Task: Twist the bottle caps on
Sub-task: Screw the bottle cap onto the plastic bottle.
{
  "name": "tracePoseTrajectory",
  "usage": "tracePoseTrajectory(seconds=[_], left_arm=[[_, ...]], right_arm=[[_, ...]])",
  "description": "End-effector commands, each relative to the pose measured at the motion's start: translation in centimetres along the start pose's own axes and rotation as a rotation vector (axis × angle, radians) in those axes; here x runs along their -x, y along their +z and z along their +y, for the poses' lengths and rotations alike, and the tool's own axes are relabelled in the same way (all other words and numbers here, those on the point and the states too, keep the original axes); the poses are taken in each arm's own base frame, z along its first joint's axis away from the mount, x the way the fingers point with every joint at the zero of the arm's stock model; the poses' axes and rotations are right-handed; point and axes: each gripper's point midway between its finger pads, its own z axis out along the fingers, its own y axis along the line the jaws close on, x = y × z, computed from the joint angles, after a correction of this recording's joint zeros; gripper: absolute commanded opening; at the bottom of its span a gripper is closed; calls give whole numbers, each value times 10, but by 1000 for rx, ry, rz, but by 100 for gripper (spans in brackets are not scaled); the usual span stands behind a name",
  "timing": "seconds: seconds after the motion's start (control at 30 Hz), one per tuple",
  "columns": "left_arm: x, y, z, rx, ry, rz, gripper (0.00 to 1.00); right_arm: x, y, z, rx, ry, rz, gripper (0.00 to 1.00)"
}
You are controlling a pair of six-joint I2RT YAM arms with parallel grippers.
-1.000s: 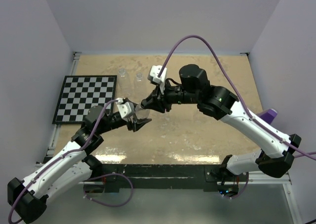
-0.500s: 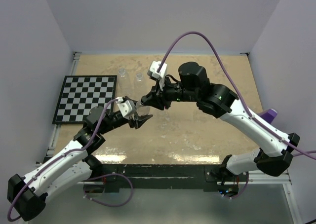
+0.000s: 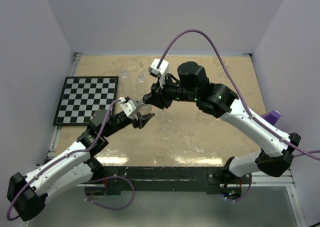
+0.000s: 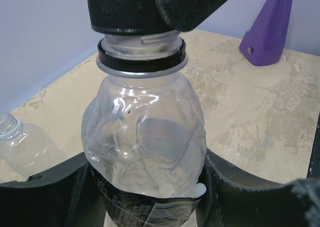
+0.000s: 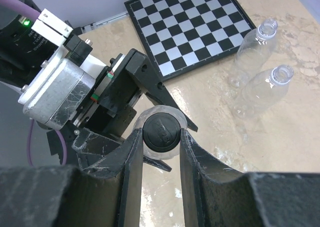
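A crumpled clear bottle (image 4: 147, 132) hangs above the table with my left gripper (image 4: 150, 187) shut around its lower body. A black cap (image 5: 161, 132) sits on its neck, above the black ring (image 4: 142, 54). My right gripper (image 5: 161, 137) is shut on that cap, a finger pressing each side. In the top view both grippers meet mid-table: the left (image 3: 142, 118) below, the right (image 3: 146, 103) above. Two more clear bottles (image 3: 123, 75) (image 3: 141, 77) stand uncapped at the back, also seen as bottles (image 5: 255, 49) (image 5: 265, 92) in the right wrist view.
A black-and-white chessboard (image 3: 87, 99) lies at the left of the table, just left of the two standing bottles. A purple wedge-shaped object (image 3: 272, 118) sits at the right edge. Grey walls close in the back and both sides.
Both grippers, still joined at the bottle and cap, have drifted slightly away from the near edge. The right wrist has turned a little.
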Motion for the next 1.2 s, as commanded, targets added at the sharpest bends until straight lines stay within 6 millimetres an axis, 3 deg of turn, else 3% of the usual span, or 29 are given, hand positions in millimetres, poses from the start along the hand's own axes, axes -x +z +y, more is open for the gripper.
tracePoseTrajectory(seconds=[0.0, 0.3, 0.73, 1.17], left_arm=[[87, -2, 2, 22, 49, -311, 0], [89, 2, 9, 76, 24, -323, 0], [92, 4, -5, 8, -96, -302, 0], [87, 12, 1, 51, -4, -285, 0]], right_arm=[[-38, 13, -3, -33, 82, 140, 13], [-42, 15, -7, -66, 102, 153, 12], [-50, 11, 4, 6, 12, 159, 12], [-48, 21, 3, -11, 92, 176, 11]])
